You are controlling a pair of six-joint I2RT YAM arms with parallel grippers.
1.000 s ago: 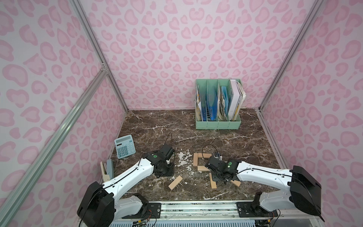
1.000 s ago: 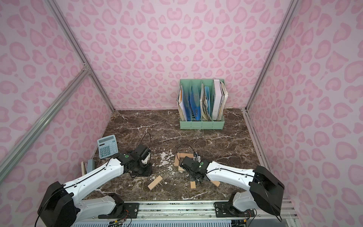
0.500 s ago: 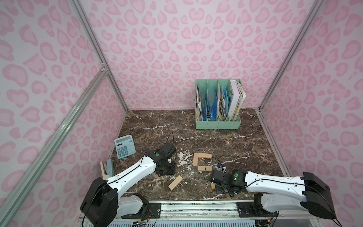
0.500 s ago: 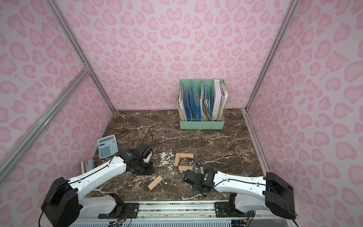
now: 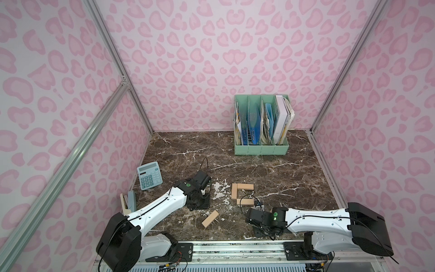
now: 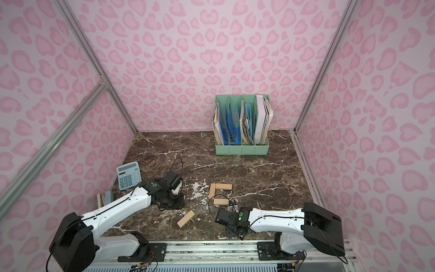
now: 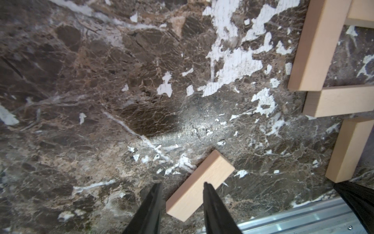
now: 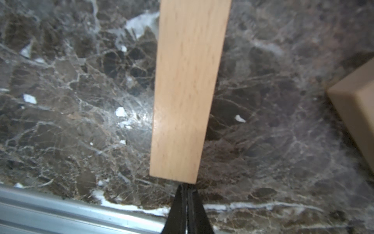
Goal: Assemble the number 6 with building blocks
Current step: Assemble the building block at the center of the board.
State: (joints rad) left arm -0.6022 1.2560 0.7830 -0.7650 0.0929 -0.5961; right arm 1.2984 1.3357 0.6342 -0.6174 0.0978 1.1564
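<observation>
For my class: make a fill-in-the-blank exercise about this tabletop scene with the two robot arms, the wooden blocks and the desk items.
1. The calculator lies on the robot's ___ side.
2. The file holder by the back wall is ___ in colour.
3. The right hand is ___, its tip at the end of a building block.
4. In the left wrist view, the left hand is ___, a lone building block showing between its fingers.
Missing words: left; green; shut; open.
</observation>
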